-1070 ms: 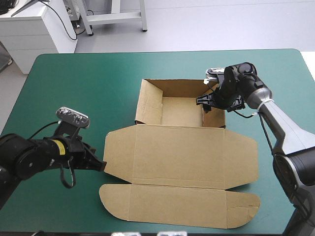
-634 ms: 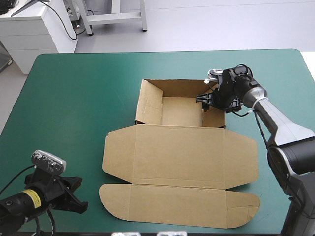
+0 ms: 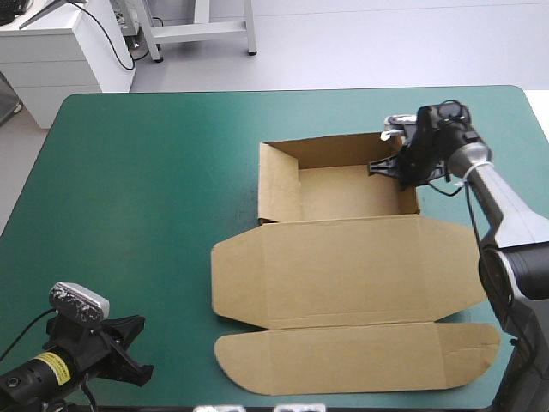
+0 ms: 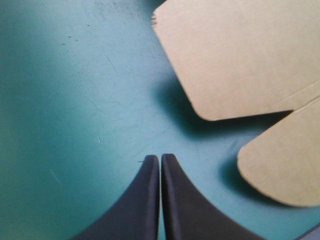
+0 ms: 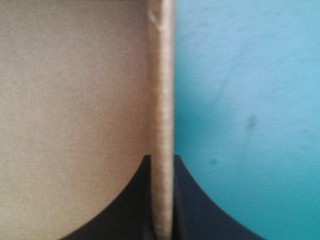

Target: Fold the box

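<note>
Left arm (image 3: 47, 373) sits low at the bench's (image 3: 129, 172) near left corner, jaws closed together. Right arm (image 3: 506, 206) stretches far, jaws pinching the box (image 3: 343, 275) wall.

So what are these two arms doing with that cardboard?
A two-armed robot is dragging a brown box to the right on a teal-green table. The far part stands up as an open tray, while the lid lies flat toward the near edge. The right gripper is shut on the tray's right wall, near its far corner. The left gripper is shut and empty, off by the table's near left corner, clear of the board.
</note>
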### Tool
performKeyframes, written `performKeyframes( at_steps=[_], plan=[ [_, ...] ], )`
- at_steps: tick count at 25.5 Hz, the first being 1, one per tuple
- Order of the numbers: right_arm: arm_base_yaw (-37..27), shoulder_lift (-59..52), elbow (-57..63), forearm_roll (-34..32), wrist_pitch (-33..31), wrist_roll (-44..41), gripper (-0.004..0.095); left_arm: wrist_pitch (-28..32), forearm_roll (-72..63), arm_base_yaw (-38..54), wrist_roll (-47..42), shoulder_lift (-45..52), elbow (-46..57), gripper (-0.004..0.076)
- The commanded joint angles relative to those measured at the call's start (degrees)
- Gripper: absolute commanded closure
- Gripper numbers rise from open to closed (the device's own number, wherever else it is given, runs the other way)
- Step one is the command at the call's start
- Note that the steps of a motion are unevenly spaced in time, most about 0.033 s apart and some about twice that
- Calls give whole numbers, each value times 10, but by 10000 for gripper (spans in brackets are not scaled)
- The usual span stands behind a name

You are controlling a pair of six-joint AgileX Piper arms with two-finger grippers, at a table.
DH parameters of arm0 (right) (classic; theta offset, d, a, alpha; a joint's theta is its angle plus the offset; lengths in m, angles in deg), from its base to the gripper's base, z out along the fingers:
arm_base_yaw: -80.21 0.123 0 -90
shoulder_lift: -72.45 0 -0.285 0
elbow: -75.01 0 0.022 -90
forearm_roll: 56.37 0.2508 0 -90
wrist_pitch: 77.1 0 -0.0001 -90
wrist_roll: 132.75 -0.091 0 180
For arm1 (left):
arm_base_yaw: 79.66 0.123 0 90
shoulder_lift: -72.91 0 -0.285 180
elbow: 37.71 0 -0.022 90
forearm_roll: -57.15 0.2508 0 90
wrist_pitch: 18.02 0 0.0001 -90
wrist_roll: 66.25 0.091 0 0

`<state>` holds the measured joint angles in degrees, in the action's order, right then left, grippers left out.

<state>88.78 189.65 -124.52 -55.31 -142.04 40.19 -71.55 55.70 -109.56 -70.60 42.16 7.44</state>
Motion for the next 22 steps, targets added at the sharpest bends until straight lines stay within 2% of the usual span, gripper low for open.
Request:
performKeyframes(
  at_steps=[1, 4, 5, 6, 7, 9, 13, 18, 20, 22],
  plan=[
    [-108, -59, -85, -20, -38, 71, 929, 37, -24, -2, -6, -3, -13, 731],
    [-224, -66, -134, -58, -64, 99, 929, 39, -26, -2, -6, -3, -13, 731],
    [-278, -66, -140, -53, -54, 116, 929, 39, -26, -2, -6, -3, -13, 731],
    [-304, -66, -140, -45, -47, 126, 929, 40, -27, -2, -6, -3, -13, 731],
    [-352, -60, -135, -18, -30, 125, 929, 42, -27, -2, -6, -3, -13, 731],
    [-391, -50, -133, 14, -14, 135, 929, 48, -27, -2, -6, -3, -13, 731],
    [-428, -29, -133, 26, 8, 142, 929, 55, -22, -2, -6, -3, -13, 731],
    [-439, -3, -133, 28, 28, 167, 926, 61, -22, -2, -6, -3, -13, 731],
    [-439, 8, -133, 31, 29, 182, 895, 61, -22, -2, -6, -3, -13, 731],
    [-439, 15, -133, 41, 29, 191, 813, 61, -22, -2, -6, -3, -13, 731]
  ],
)
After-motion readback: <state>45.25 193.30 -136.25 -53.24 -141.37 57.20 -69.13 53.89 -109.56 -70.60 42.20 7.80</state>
